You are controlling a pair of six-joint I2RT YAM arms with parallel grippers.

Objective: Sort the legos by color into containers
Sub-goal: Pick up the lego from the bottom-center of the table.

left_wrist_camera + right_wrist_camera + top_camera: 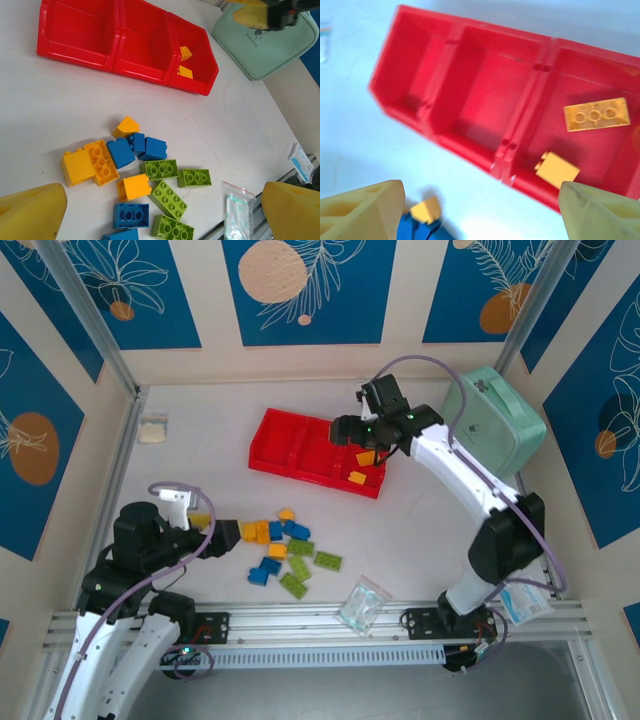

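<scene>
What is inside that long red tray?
Two yellow-orange bricks lie in the red tray, in the end compartment nearest the mint case. The other two compartments show bare red floor. From above, the right arm hides part of that compartment.

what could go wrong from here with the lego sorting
Some blue bricks touch yellow ones, so the open left pincer may grab two colours at once or scatter them. The clear bag lies near the green bricks and could get snagged.
</scene>
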